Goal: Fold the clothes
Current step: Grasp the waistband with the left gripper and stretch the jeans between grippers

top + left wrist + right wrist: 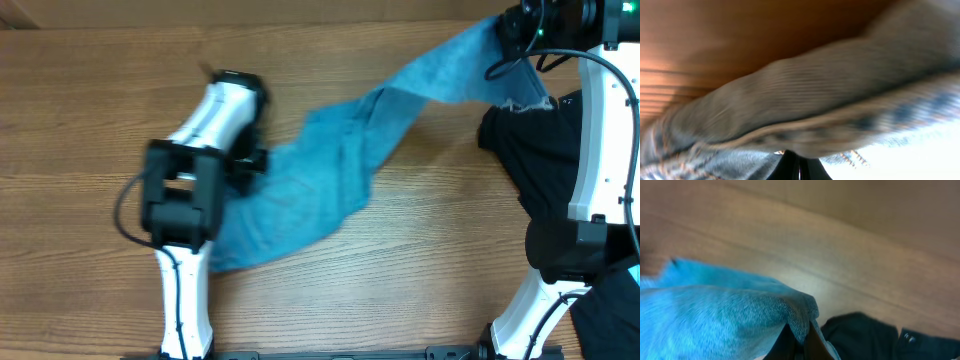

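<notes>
The light-blue jeans (330, 170) stretch across the table from lower left to the far right. My left gripper (245, 160) is shut on the jeans at their left end; its wrist view shows blurred denim with orange stitching (815, 105) pinched between the dark fingers (799, 167). My right gripper (510, 35) is shut on the other end of the jeans and holds it lifted at the far right. In the right wrist view a fold of blue denim (730, 315) sits between the fingers (802, 337).
A large black garment (535, 160) lies on the right side of the table under the right arm, also in the right wrist view (865, 337). The wooden table (90, 100) shows to the left and front.
</notes>
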### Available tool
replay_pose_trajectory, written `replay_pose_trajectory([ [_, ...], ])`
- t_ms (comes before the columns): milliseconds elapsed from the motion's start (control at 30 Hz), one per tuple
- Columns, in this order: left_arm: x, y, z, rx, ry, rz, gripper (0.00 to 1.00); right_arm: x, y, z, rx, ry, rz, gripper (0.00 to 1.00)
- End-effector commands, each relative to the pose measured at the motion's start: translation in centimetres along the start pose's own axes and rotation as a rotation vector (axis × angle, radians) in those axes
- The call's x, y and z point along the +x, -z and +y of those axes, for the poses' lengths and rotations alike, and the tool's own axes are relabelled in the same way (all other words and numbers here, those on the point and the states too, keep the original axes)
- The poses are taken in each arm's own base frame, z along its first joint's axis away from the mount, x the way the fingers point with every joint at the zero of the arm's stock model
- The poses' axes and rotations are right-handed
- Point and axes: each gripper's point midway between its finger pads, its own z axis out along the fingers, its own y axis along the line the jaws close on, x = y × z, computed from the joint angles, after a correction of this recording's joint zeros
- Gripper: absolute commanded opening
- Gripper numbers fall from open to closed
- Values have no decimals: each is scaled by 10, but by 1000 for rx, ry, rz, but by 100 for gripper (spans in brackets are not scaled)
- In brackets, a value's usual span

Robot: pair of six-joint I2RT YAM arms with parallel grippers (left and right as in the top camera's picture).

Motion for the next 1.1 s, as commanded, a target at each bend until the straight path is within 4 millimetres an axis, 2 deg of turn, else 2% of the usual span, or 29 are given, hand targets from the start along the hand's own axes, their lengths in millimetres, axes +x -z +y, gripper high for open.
replay_pose_trajectory([
  [0,-36,-19,101,-73,237,-52,4,14,7,8,-25,15,52,4],
  [133,-63,4,140,60,327,-174,4,44,-9,24,-122,-24,161,4],
  [233,-84,28,157,107,347,-287,4,69,-29,35,-196,-1,237,4],
  [300,-94,41,159,130,331,-345,4,83,-41,41,-236,4,272,4],
  [333,-98,46,161,129,328,-366,4,87,-48,41,-238,2,279,33],
  [367,-101,51,161,126,318,-386,4,90,-55,39,-232,0,281,83],
  [400,-104,53,162,122,313,-398,4,90,-58,38,-225,-2,280,99],
  [467,-105,58,170,85,322,-412,4,90,-60,29,-175,-28,287,100],
  [533,-100,65,190,19,352,-419,4,90,-61,14,-90,-151,294,100],
  [633,-95,85,198,65,368,-440,4,91,-61,11,-55,-304,302,100],
  [733,-84,122,180,197,269,-477,4,91,-61,11,-43,-397,307,100],
  [767,-76,136,165,262,223,-475,4,92,-61,12,-39,-430,312,100],
  [833,-65,144,141,334,181,-443,5,95,-59,17,-63,-441,326,100],
  [900,-54,134,120,344,149,-361,4,96,-58,20,-74,-445,333,100],
  [967,-50,111,102,350,123,-278,4,98,-58,22,-81,-455,343,98],
  [1033,-45,78,86,358,109,-183,4,101,-56,25,-91,-477,359,84],
  [1067,-44,65,81,358,107,-157,4,101,-56,27,-101,-481,364,82],
])
